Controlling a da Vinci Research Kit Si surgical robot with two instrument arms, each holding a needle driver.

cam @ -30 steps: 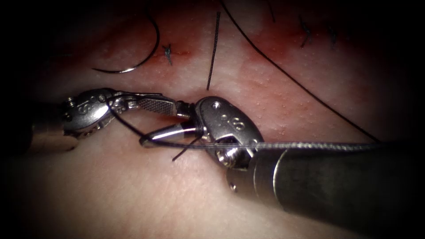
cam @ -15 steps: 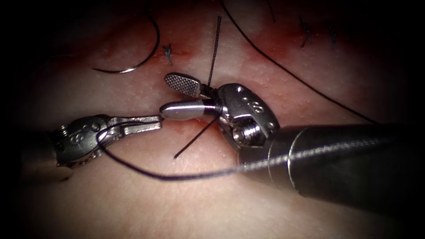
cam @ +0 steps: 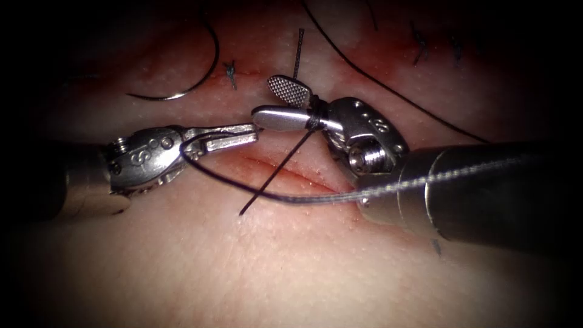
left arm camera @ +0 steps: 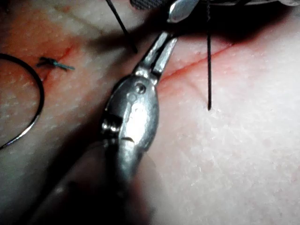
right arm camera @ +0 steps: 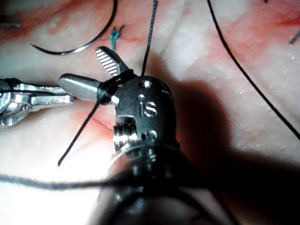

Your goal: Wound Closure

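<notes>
lying free on the tissue [cam: 243, 261], needle [cam: 203, 67]; left tool [cam: 234, 135] pinches thread [cam: 267, 194], right tool [cam: 276, 103] spread.

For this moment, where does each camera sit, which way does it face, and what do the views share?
Endoscope: above and in front of the cut; left tool shut on thread, right tool open.
Left wrist: along its shaft at its own jaws.
Right wrist: along its shaft; thread wraps its open jaws.
Shared: the needle lying free on the tissue, left of the cut.
</notes>
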